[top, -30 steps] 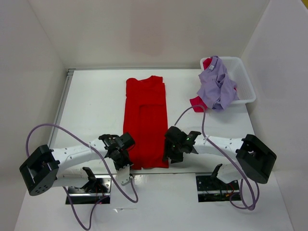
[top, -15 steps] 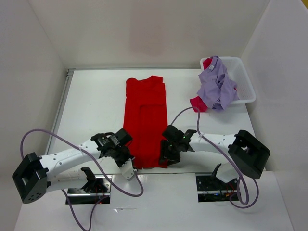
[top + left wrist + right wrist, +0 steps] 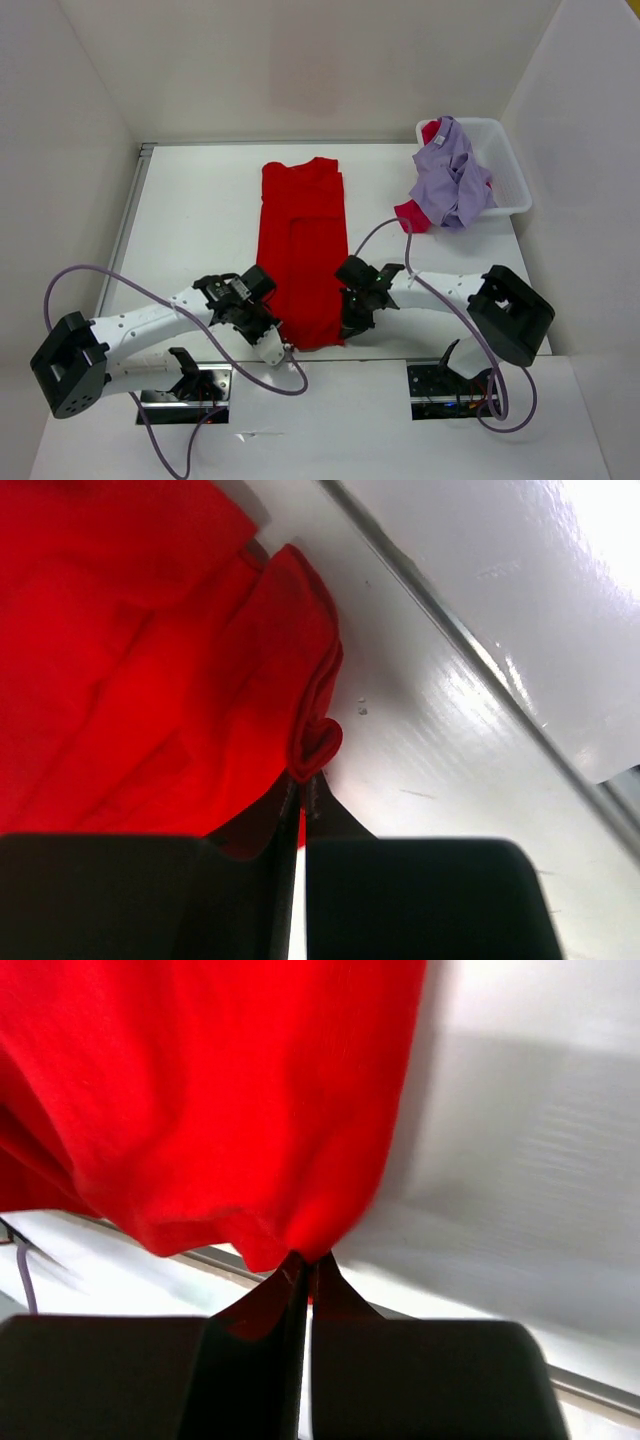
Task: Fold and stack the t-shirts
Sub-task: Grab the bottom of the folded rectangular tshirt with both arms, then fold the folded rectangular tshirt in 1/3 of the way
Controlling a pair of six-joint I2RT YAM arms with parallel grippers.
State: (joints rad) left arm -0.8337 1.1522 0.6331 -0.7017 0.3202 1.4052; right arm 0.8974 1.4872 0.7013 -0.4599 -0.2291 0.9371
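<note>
The right gripper (image 3: pixel 300 1260) has been closed, like the left gripper (image 3: pixel 303 780), on the near hem of the bright red cloth t-shirt (image 3: pixel 303 250), laid lengthwise beyond both.

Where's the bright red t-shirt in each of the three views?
Top external: red t-shirt lies as a long strip mid-table, its near hem between the two arms.
Left wrist: fills the upper left, a corner pinched in the shut jaws at bottom centre.
Right wrist: fills the top, hem pinched in the shut jaws.
Shared landmark: near table edge.
</note>
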